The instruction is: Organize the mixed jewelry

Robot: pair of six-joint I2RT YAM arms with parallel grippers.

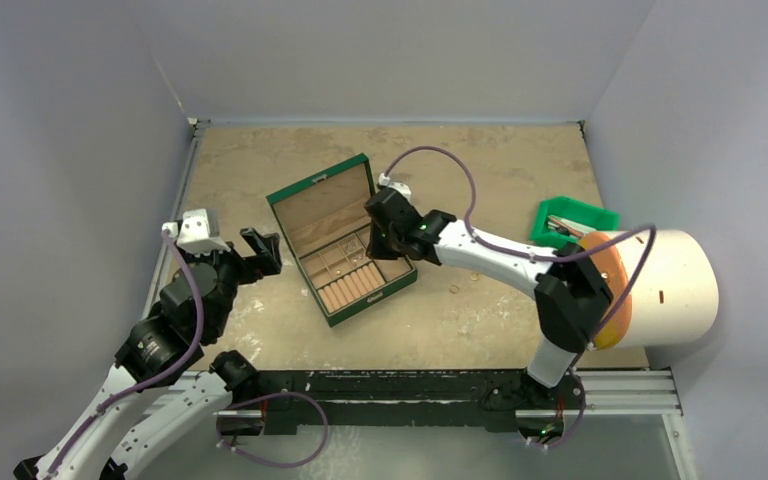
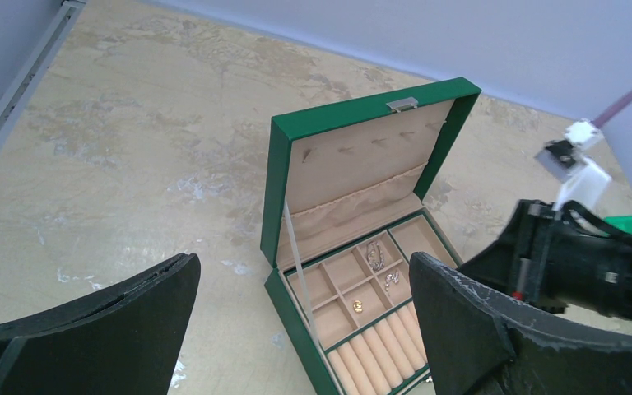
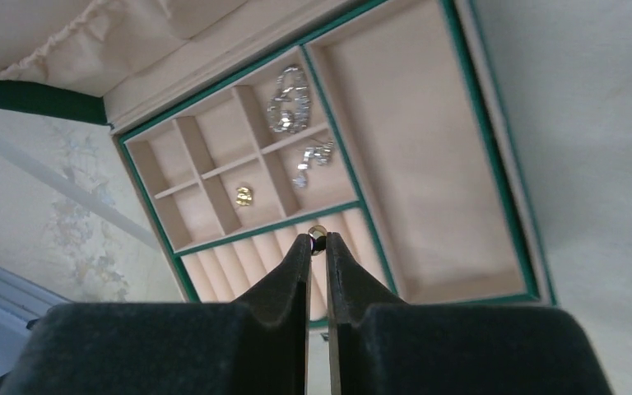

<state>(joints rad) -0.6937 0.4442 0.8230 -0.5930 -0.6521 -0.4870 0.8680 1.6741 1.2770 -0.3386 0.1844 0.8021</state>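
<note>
The box [image 2: 275, 189] has a matt green shell and soft tan cloth-looking lining, the jewelry [image 3: 290, 99] is shiny metal, tabletop [image 2: 132, 123] is matt, mottled, scuffed.

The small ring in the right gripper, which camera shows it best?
Right wrist: the ring is pinched at the fingertips of the right gripper, over the green box. The top external and left wrist views show only the gripper's body, not the ring.

Your mottled tan table [image 1: 500, 160], open green box [image 1: 375, 297] mid-table, green bin [image 1: 605, 215] far right (partly hidden), tiny ring [image 1: 455, 289] lying loose between them.
</note>
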